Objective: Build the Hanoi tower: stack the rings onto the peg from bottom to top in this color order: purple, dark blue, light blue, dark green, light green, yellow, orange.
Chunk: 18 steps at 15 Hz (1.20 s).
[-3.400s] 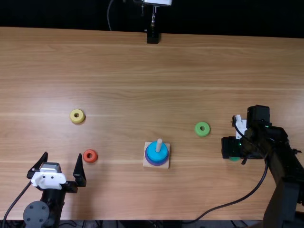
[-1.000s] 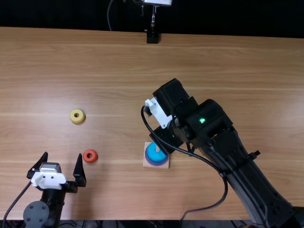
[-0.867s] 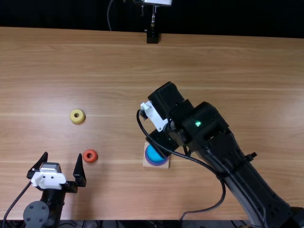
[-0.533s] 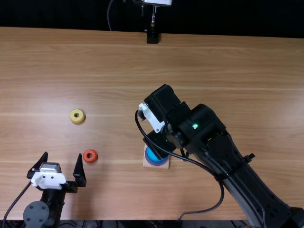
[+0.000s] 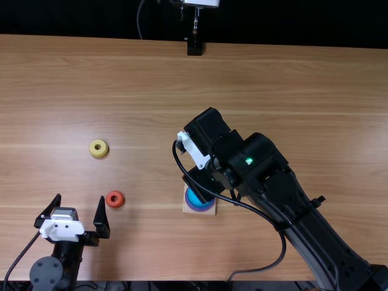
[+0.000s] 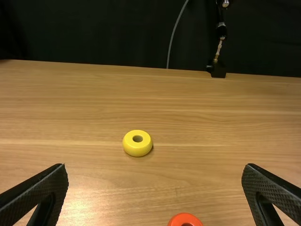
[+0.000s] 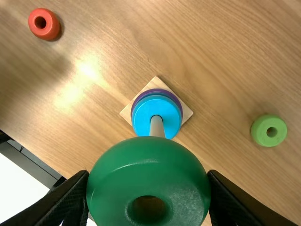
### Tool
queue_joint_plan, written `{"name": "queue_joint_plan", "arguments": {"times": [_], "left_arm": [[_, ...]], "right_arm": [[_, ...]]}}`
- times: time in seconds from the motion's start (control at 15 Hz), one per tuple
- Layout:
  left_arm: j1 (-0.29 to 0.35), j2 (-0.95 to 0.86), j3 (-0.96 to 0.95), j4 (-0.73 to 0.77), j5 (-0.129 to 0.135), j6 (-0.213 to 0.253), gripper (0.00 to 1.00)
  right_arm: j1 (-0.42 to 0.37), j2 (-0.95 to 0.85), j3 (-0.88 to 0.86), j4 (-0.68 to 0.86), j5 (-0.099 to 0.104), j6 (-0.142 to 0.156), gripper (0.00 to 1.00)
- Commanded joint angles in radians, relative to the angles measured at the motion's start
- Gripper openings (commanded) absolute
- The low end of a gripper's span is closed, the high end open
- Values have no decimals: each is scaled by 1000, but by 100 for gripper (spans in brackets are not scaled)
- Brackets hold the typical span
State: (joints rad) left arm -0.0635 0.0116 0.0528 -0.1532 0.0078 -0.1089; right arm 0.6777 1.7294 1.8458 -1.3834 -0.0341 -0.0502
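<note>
In the top view my right gripper (image 5: 199, 187) is over the peg base (image 5: 207, 211), hiding the peg. The right wrist view has the right gripper (image 7: 148, 188) shut on the dark green ring (image 7: 150, 165), held near the peg (image 7: 156, 126). A light blue ring (image 7: 141, 117) lies above a purple ring (image 7: 175, 98) on the peg. The light green ring (image 7: 268, 130) lies on the table. My left gripper (image 5: 79, 206) is open at lower left; in its wrist view the left gripper (image 6: 155, 195) has nothing between its fingers. Beyond lie the yellow ring (image 6: 137, 149) and orange-red ring (image 5: 115, 199).
The right arm (image 5: 303, 218) stretches diagonally from the lower right corner to the middle of the table (image 5: 145, 91). A black stand (image 5: 194, 47) is at the table's far edge.
My right gripper has moved from the table's right side to the peg, bringing the dark green ring, and then drew slightly nearer and left. Over the last half second it holds still. The left arm stayed put.
</note>
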Motion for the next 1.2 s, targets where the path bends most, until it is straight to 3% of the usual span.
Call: {"name": "queue_joint_plan", "arguments": {"times": [0.0,1.13], "left_arm": [[11,-12,-47,-20,12,4,100],[11,-12,-45,-20,12,4,100]], "right_arm": [[-4,-5,16,2,-6,4,0],[-33,45,15,4,-1,-9,0]]}}
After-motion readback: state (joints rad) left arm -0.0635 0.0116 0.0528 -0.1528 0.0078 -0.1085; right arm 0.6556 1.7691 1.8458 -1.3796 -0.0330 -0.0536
